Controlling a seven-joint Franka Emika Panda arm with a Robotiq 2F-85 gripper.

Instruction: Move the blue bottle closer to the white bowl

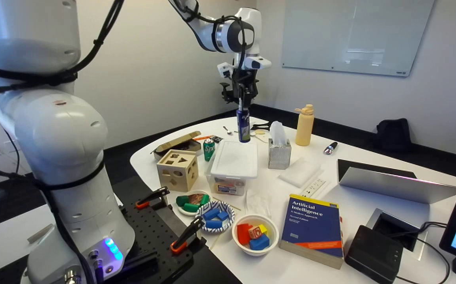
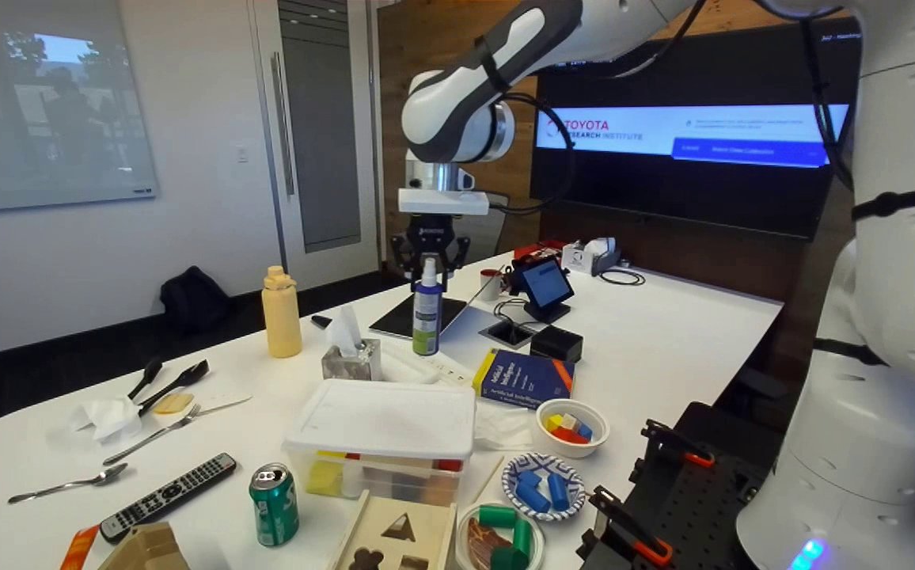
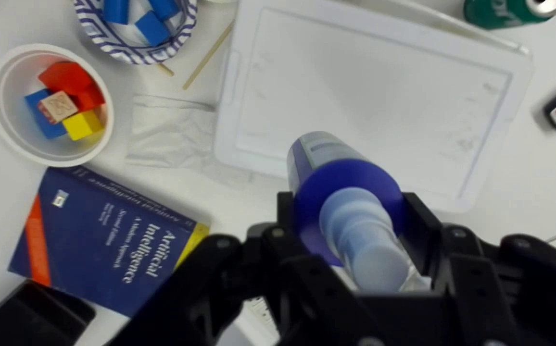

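The fingers (image 3: 420, 230) clamp the blue bottle (image 2: 427, 321) near its shoulder, one on either side, and hold it above the bench (image 2: 663, 336) by a long side of the tub (image 1: 236, 157). In both exterior views its long axis runs close to vertical, white cap up and base down. In the wrist view the cap points toward the camera and the lower end overlaps the tub's edge; whether the base hangs right over the tub cannot be told. Just beside that long side stands a tissue box (image 1: 279, 156); near the opposite one, a can (image 1: 209, 150). Off the tub's short end lie a crumpled white sheet (image 3: 170, 137), then a patterned bowl (image 3: 129, 54) and, off the corner, a book (image 3: 109, 240). The white bowl (image 3: 6, 110), with blocks (image 3: 69, 79) in it, sits farther out past that end. Well apart from the tub, on the tissue-box side, a tan bottle (image 2: 282, 321) stands upright, and a laptop (image 1: 393, 183) sits farther off.
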